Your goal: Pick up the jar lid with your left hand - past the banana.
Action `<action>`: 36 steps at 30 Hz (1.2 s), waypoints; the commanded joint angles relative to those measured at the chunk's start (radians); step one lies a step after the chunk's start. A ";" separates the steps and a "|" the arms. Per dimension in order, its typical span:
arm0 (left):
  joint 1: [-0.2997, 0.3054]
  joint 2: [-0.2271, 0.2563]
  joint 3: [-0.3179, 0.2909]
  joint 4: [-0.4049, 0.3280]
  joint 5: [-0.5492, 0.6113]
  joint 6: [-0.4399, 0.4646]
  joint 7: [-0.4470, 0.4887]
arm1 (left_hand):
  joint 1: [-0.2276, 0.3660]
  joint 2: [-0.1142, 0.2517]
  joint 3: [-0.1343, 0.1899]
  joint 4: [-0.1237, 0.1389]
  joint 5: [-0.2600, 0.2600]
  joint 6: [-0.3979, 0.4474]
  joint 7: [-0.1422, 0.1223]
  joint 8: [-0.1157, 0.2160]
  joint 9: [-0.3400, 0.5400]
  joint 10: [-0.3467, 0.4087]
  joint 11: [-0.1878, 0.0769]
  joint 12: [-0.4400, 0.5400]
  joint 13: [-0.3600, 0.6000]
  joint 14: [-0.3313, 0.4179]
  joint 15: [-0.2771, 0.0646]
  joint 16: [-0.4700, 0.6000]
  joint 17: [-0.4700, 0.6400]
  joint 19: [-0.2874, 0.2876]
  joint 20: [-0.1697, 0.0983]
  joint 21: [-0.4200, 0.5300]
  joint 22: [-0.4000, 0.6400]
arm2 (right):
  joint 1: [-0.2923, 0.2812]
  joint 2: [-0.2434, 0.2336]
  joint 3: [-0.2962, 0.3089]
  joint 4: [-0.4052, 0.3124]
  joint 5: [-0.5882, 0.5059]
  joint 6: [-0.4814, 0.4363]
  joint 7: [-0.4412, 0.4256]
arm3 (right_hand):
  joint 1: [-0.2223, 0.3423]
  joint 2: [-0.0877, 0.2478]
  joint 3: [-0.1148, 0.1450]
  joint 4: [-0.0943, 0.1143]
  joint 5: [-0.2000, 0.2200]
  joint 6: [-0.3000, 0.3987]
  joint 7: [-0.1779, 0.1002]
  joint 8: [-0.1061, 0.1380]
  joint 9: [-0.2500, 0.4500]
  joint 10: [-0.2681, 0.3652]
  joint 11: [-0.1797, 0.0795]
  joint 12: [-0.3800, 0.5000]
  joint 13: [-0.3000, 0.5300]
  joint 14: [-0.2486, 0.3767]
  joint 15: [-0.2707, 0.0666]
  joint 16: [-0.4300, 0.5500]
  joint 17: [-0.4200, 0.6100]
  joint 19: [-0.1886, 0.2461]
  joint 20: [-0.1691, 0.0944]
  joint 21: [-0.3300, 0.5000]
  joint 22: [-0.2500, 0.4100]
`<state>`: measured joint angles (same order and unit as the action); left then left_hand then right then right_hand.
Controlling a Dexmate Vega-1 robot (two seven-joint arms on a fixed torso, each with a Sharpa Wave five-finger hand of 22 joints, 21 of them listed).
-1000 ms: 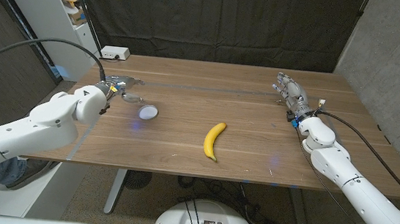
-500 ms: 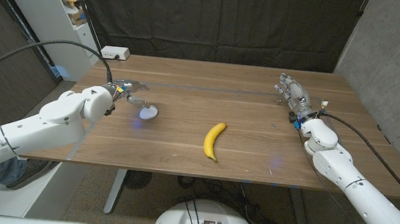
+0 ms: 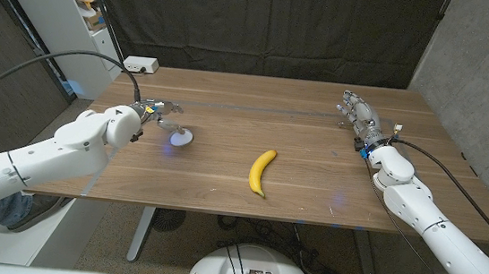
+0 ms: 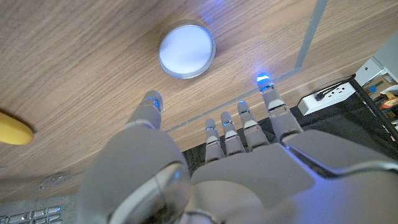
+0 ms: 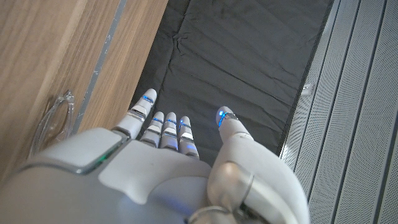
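Head view puts the left hand [image 3: 161, 111] at ten o'clock from the banana [image 3: 261, 171], fingers spread wide over the jar lid [image 3: 181, 137] — ungrasped, still on the table; grip and lift remain.

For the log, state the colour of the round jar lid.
Round jar lid: pale bluish-white top, silvery rim; clearest in the left wrist view.

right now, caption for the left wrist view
Left robot hand open above the jar lid, banana tip at the edge.
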<state>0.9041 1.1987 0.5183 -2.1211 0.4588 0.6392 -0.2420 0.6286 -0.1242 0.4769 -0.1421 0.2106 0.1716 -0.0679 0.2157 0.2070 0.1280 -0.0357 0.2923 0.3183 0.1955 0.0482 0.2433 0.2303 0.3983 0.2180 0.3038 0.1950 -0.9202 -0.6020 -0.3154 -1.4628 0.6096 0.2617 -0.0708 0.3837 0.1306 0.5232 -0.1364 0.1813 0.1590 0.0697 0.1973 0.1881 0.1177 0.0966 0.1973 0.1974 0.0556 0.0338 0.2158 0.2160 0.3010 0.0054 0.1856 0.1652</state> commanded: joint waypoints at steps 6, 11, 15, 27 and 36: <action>-0.080 -0.065 0.072 0.086 0.007 -0.049 -0.054 | 0.007 0.007 -0.004 -0.002 -0.002 0.001 0.001 0.006 0.003 -0.004 -0.001 0.004 0.004 -0.002 0.004 0.000 0.004 0.007 0.002 -0.003 0.003 | 0.002 0.009 0.000 0.013 -0.002 0.004 -0.006 | 0.015 0.002 0.007 -0.004 0.007 0.013 -0.003 0.004 0.005 0.006 -0.002 0.006 0.002 0.009 -0.002 0.004 0.005 0.004 0.008 0.007 0.003; -0.099 -0.081 0.089 0.108 0.003 -0.059 -0.077 | 0.009 0.007 -0.004 -0.003 -0.002 -0.005 0.001 0.004 0.003 -0.009 0.000 0.002 0.006 -0.004 0.006 -0.001 0.004 0.007 0.002 -0.005 0.003 | 0.008 0.014 -0.001 0.020 -0.001 0.008 -0.003 | 0.016 0.002 0.007 -0.004 0.007 0.013 -0.003 0.004 0.005 0.007 -0.002 0.006 0.002 0.011 -0.001 0.004 0.005 0.005 0.009 0.007 0.003; -0.116 -0.085 0.109 0.117 0.024 -0.063 -0.095 | 0.014 0.006 -0.004 -0.006 -0.002 -0.020 0.001 -0.002 0.004 -0.015 0.001 0.000 0.008 -0.006 0.008 -0.003 0.004 0.009 0.002 -0.006 0.002 | 0.012 0.019 -0.003 0.028 0.001 0.008 -0.002 | 0.016 0.003 0.007 -0.004 0.007 0.014 -0.003 0.004 0.005 0.007 -0.002 0.006 0.002 0.011 -0.002 0.004 0.005 0.006 0.010 0.007 0.003; -0.131 -0.078 0.125 0.098 0.093 -0.046 -0.137 | 0.044 -0.003 -0.004 -0.020 0.000 -0.073 0.007 -0.017 0.004 -0.046 0.002 -0.010 0.016 -0.021 0.014 -0.011 0.002 0.011 0.002 -0.013 0.001 | 0.030 0.032 -0.010 0.051 0.002 0.011 0.005 | 0.017 0.004 0.007 -0.004 0.008 0.018 -0.006 0.005 0.005 0.007 -0.002 0.006 0.002 0.015 -0.004 0.006 0.006 0.005 0.016 0.006 0.003; -0.131 -0.082 0.132 0.090 0.114 -0.034 -0.167 | 0.046 -0.003 -0.007 -0.018 0.001 -0.078 0.006 -0.017 0.004 -0.053 0.006 -0.011 0.018 -0.024 0.015 -0.012 0.003 0.011 0.002 -0.015 0.001 | 0.038 0.037 -0.014 0.064 0.006 0.016 0.016 | 0.016 0.004 0.007 -0.003 0.008 0.021 -0.008 0.006 0.006 0.008 -0.002 0.007 0.002 0.019 -0.005 0.007 0.006 0.006 0.022 0.006 0.003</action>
<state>0.7806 1.1216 0.6360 -2.0220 0.5387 0.5902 -0.3709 0.6626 -0.1300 0.4685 -0.1561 0.2107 0.0978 -0.0591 0.1992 0.2068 0.0843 -0.0281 0.2845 0.3324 0.1756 0.0641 0.2354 0.2301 0.3982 0.2180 0.2921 0.1952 -0.8929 -0.5719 -0.3246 -1.4146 0.6112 0.2729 -0.0662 0.3902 0.1371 0.5232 -0.1364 0.1851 0.1700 0.0660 0.1973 0.1881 0.1176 0.0965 0.1974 0.1974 0.0635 0.0308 0.2157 0.2160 0.3027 0.0219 0.1856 0.1652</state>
